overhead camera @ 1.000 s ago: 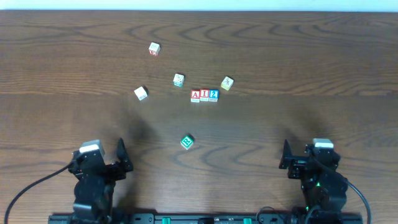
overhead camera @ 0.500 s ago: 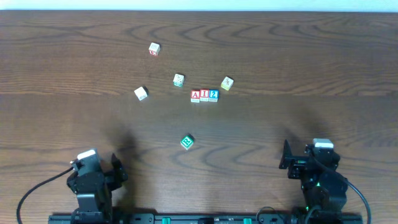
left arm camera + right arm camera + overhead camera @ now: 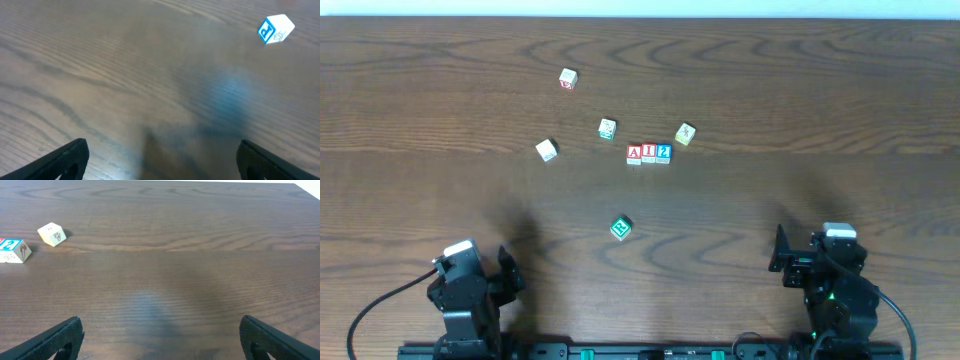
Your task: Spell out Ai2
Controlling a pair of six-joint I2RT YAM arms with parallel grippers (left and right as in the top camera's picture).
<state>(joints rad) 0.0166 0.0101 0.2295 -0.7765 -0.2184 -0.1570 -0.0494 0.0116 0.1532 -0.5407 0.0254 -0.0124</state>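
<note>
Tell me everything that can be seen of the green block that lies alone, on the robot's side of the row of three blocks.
The green block is a small cube. Its top face is green with a white mark, too small to read from the overhead view. It rests flat on the wooden table, turned askew to the table's edges. It stands apart from everything, touching only the table, and lies nearer to the arms than the row of three blocks. Its material cannot be told.

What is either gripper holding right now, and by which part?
Nothing. The left gripper and right gripper are both open and empty, well apart from the row of blocks.
</note>
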